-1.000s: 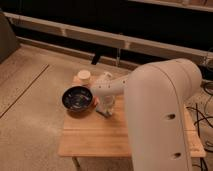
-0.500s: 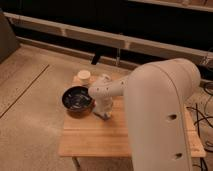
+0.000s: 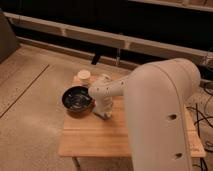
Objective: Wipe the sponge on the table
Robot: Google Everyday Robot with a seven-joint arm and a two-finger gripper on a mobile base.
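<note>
Sponge (image 3: 105,116), as far as it can be made out, is the small pale patch lying on the table (image 3: 100,138) right under the tip of the gripper (image 3: 102,111), near the middle of the far half of the wooden top; most of it is hidden by the wrist above it. The gripper points down at the planks and sits at the sponge, mostly closed, but whether it is clamped on the block cannot be told. Just to the left of the gripper, close to touching it, stands a dark bowl (image 3: 77,98) with something pale and glinting inside. Behind the bowl, at the table's far left corner, is a small pale round cup (image 3: 84,76). The near half of the light-brown top lies in front of the gripper. The robot's bulky white arm (image 3: 160,115) fills the right of the view, covering the table's right side, and reaches left to the wrist. Speckled floor (image 3: 30,120) surrounds the table, a dark wall with a pale rail (image 3: 65,31) runs behind it, and black cables (image 3: 202,120) lie at the right edge.
</note>
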